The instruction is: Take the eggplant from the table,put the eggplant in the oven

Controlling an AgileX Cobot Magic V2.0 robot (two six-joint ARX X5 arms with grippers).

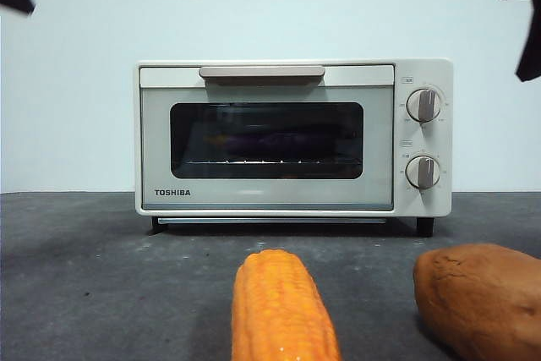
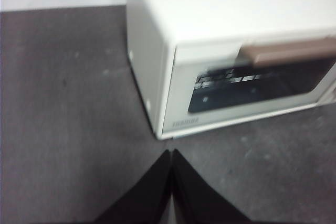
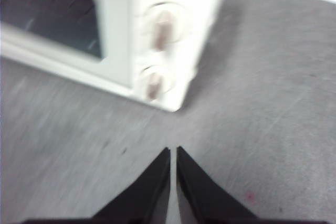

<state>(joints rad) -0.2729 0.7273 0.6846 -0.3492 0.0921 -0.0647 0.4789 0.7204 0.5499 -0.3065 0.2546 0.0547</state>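
Purple eggplant (image 1: 270, 137) already sits behind the shut oven (image 1: 292, 137) door; both my claws (image 2: 171, 153) (image 3: 173, 150) hang clenched, empty, so reopening risks dislodging it

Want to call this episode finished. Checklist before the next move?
1. oven shut: ok.
2. eggplant inside: a dim dark purple shape shows there, ok.
3. left hand shut, empty, above the table off the oven's corner: ok.
4. right hand shut, empty, off the knob side: ok.
5. corn cob and sweet potato on the table, clear of the door's swing: ok.
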